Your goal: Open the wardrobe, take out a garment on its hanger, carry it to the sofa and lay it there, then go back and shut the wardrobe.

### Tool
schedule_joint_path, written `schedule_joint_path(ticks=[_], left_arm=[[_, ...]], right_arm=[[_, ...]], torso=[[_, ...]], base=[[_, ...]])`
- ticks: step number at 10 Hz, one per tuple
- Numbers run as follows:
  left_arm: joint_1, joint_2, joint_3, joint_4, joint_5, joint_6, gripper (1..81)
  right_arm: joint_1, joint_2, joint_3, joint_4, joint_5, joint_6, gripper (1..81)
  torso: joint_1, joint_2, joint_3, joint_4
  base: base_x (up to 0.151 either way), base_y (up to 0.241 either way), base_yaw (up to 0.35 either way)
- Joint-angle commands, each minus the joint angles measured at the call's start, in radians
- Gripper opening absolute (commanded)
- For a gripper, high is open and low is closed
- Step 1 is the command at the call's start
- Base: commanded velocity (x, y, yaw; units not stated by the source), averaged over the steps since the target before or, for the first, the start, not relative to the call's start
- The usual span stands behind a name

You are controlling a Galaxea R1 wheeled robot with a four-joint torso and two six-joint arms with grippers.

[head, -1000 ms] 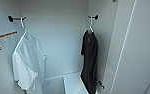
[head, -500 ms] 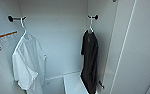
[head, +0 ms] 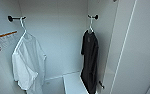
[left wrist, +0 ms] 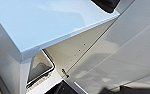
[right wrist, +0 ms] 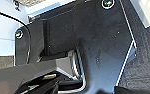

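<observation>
The wardrobe stands open in front of me in the head view, its white inside in full sight. The garment, a limp black short-sleeved shirt, hangs against the right inner wall. It is on its pale hanger, whose hook sits over a dark peg. The open right door stands edge-on just right of the shirt. In the left wrist view a white door panel with a small metal fitting lies close.
A white short-sleeved shirt hangs on its own hanger from a peg on the left wall. A low white box sits on the wardrobe floor under the black shirt, its top close to the left wrist. Grey carpet lies below.
</observation>
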Motion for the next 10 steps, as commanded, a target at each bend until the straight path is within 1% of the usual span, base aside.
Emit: schedule_joint_path(ticks=[1,4,6,10], left_arm=[[-0.213,-0.003,0.156,0.012,0.081,-0.033,81.1],[-0.267,-0.005,0.213,0.014,0.095,-0.051,81.1],[-0.314,-0.005,0.23,0.011,0.116,-0.062,81.1],[-0.458,-0.016,0.255,0.011,0.131,-0.147,81.1]], right_arm=[[0.052,0.0,-0.008,0.009,-0.06,0.0,81.1],[0.052,0.0,-0.01,0.009,-0.06,0.0,81.1],[0.055,0.003,-0.01,0.009,-0.06,0.0,81.1],[0.052,0.0,-0.01,0.011,-0.06,0.0,81.1]], torso=[[0.0,0.0,0.0,0.0],[0.0,0.0,0.0,0.0],[0.0,0.0,0.0,0.0],[0.0,0.0,0.0,0.0]], base=[[0.0,0.0,0.0],[0.0,0.0,0.0],[0.0,0.0,0.0],[0.0,0.0,0.0]])
